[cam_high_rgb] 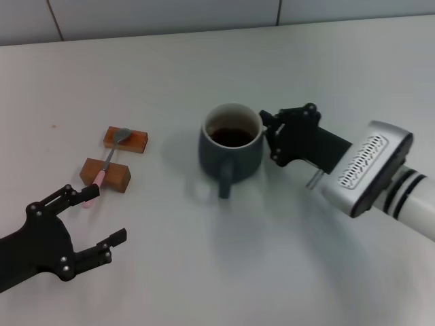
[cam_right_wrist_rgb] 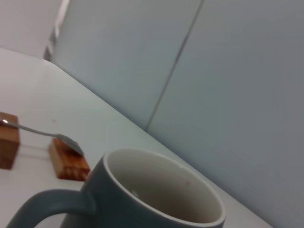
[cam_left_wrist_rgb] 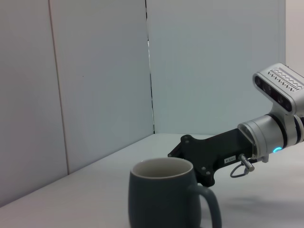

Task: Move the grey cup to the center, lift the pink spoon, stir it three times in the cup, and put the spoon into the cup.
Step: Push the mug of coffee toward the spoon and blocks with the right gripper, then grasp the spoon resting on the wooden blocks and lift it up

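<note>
Materials and finishes on the table

The grey cup [cam_high_rgb: 231, 146] looks like glazed ceramic, matt blue-grey outside with a smooth pale rim and light inside. The pink spoon [cam_high_rgb: 109, 157] has a shiny metal bowl and a pale pink plastic-looking handle. The two blocks [cam_high_rgb: 126, 139] are orange-brown wood with visible grain. The table [cam_high_rgb: 326, 75] is smooth, matt white. The right gripper [cam_high_rgb: 272, 136] is matt black, its arm casing satin silver.

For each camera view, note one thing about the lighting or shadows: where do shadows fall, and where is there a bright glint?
Head view: the grey cup casts a soft shadow toward the camera on the white table; the right hand is at its rim. Left wrist view: even light, a faint shadow under the right arm. Right wrist view: a bright glint on the spoon's metal stem over the wooden blocks.
</note>
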